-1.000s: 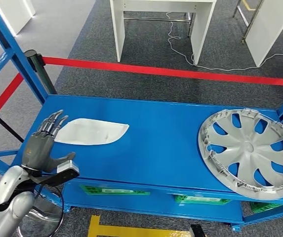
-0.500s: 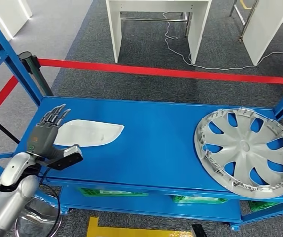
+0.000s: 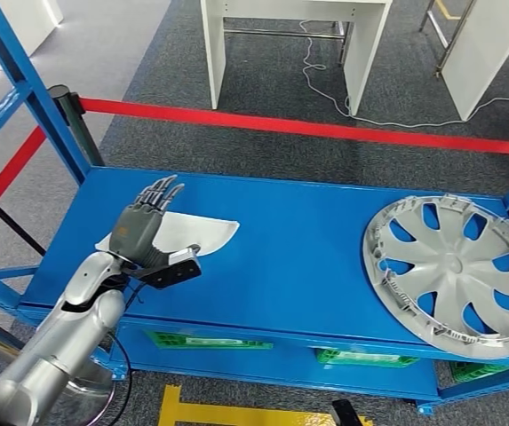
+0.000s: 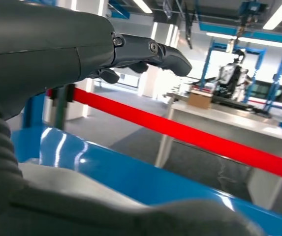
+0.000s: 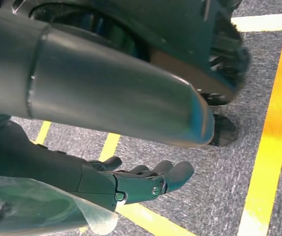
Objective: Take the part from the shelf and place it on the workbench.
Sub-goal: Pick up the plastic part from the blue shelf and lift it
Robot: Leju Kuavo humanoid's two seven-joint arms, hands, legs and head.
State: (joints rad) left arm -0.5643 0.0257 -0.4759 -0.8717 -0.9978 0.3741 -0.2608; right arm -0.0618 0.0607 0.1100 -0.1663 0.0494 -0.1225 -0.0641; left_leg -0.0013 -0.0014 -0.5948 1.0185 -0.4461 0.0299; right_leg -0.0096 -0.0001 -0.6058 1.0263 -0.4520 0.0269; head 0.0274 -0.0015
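On the blue shelf (image 3: pixel 291 257) a flat white part (image 3: pixel 197 232) lies toward the left end, its pointed tip aimed at the middle of the deck. The left hand (image 3: pixel 140 232) is stretched out over the near, wider end of that part, fingers (image 3: pixel 161 191) extended and a little apart, thumb out to the side — holding nothing, and whether the palm actually touches the white surface I cannot tell. In the left wrist view the same hand (image 4: pixel 94 49) reaches out flat above the pale part (image 4: pixel 68 182), with the glossy blue shelf (image 4: pixel 139 177) edge beyond it and a red barrier tape (image 4: pixel 191 137) running across behind. Far to the right on the shelf, well apart from the hand, rests a grey wheel cover (image 3: pixel 449 271), tilted slightly and overhanging the front lip. The red barrier tape (image 3: pixel 305 129) crosses the grey carpet behind the shelf, and white tables (image 3: pixel 291 35) stand farther back. The right hand (image 5: pixel 132 184) hangs low over grey carpet marked with yellow floor lines (image 5: pixel 276 128) — its fingers lie loosely extended, not gripping anything.
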